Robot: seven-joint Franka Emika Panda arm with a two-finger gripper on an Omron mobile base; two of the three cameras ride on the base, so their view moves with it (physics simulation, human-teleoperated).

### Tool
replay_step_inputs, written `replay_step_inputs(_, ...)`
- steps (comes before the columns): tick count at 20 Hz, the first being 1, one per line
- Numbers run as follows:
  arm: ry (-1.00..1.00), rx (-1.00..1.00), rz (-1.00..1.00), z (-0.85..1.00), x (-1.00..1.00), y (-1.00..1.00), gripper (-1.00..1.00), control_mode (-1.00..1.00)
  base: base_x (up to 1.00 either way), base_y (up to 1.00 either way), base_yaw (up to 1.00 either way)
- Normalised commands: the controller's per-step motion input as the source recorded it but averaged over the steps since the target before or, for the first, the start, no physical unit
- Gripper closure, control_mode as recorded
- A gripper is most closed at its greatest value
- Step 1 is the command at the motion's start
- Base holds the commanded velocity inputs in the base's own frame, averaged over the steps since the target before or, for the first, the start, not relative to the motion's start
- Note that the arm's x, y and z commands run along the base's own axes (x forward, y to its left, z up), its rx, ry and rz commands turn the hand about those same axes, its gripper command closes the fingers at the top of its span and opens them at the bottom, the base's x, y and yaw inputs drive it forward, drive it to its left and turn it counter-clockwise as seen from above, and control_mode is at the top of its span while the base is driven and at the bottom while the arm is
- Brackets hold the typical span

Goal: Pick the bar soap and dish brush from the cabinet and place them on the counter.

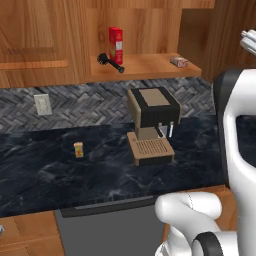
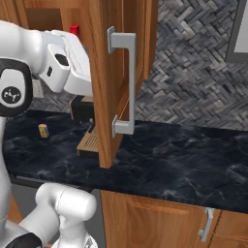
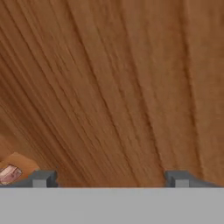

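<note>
Fingers (image 3: 109,179) spread wide and empty against cabinet (image 3: 122,87) wood, bar soap (image 3: 8,173) on the shelf just beside the left fingertip, dish brush (image 1: 110,62) further along the shelf, black counter (image 1: 100,170) below

Base views share counter (image 1: 100,165) (hand view near wood).

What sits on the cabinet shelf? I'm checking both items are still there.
On the cabinet shelf: the dish brush at left, a red box behind it, the bar soap at right. Above the shelf, the interior is cut off.
</note>
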Motion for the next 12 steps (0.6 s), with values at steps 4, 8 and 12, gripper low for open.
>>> replay_step_inputs(4, -0.12, 0.00, 0.20, 0.00, -0.18, 0.09, -1.00, -1.00, 0.00, 0.00, 0.00)
replay_step_inputs(8, -0.01, -0.04, 0.19, -0.02, -0.20, 0.63, -1.00, -1.00, 0.00, 0.00, 0.00)
replay_step_inputs(12, 0.00, -0.07, 0.16, 0.00, -0.11, 0.85, -1.00, -1.00, 0.00, 0.00, 0.00)
